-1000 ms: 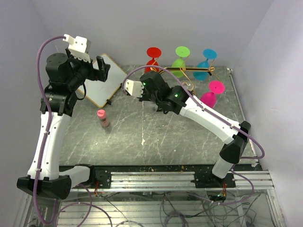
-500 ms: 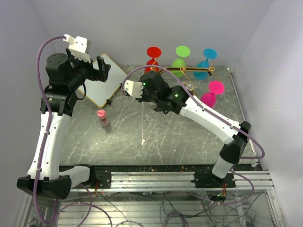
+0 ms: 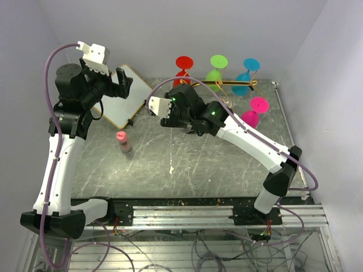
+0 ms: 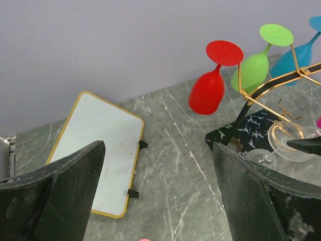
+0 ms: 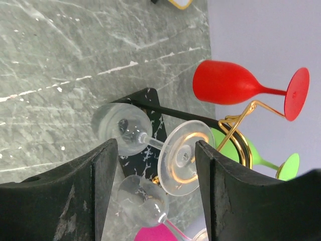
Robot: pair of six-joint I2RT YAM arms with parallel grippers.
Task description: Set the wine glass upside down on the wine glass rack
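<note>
A clear wine glass (image 5: 184, 159) hangs upside down on the wine glass rack, its foot over a gold scroll arm (image 5: 235, 125) and its bowl above the black veined base (image 5: 150, 106). It also shows in the left wrist view (image 4: 287, 141). My right gripper (image 5: 154, 168) is open and empty, with fingers on either side of that glass in view and apart from it. A second clear glass (image 5: 143, 201) hangs just beside it. My left gripper (image 3: 122, 84) is open and empty, held high over the back left of the table.
Red (image 3: 182, 71), green (image 3: 215, 73), blue (image 3: 245, 79) and pink (image 3: 252, 113) glasses hang on the rack (image 3: 227, 84) by the back wall. A white gold-edged board (image 3: 122, 105) lies at back left. A small pink-capped bottle (image 3: 122, 141) stands in front of it.
My right wrist has shifted a little to the right, toward the rack. The left arm has not moved.
</note>
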